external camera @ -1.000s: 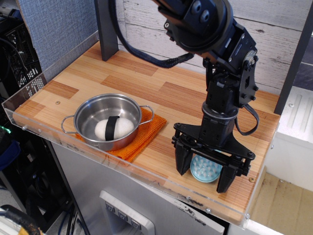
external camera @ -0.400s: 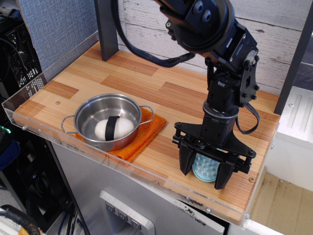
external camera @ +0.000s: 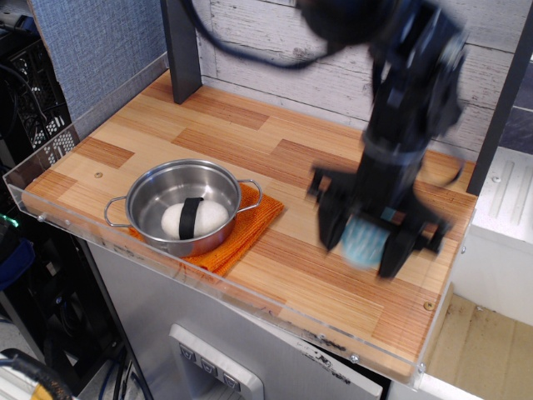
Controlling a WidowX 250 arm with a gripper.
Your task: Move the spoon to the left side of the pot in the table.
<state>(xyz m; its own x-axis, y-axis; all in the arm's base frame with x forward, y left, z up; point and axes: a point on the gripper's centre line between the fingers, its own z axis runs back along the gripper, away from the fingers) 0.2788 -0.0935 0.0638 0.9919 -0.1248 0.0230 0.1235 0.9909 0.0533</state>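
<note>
The light-blue spoon (external camera: 365, 243) is held between the fingers of my black gripper (external camera: 366, 246), lifted a little above the right part of the wooden table (external camera: 250, 146). Gripper and spoon are blurred by motion. Only the spoon's round head shows; its handle is hidden. The shiny steel pot (external camera: 184, 206) with two wire loop handles stands at the front left on an orange cloth (external camera: 246, 229), well to the left of the gripper. A white object with a black band (external camera: 194, 217) lies inside the pot.
Clear acrylic rails (external camera: 208, 287) run along the table's front and left edges. A dark post (external camera: 181, 46) stands at the back left, with a whitewashed plank wall (external camera: 275, 50) behind. A black crate (external camera: 29, 92) sits off the table's left side.
The gripper closed on the spoon at the front right of the table, then rose with it and shifted back and slightly right. The pot and cloth have not moved.
</note>
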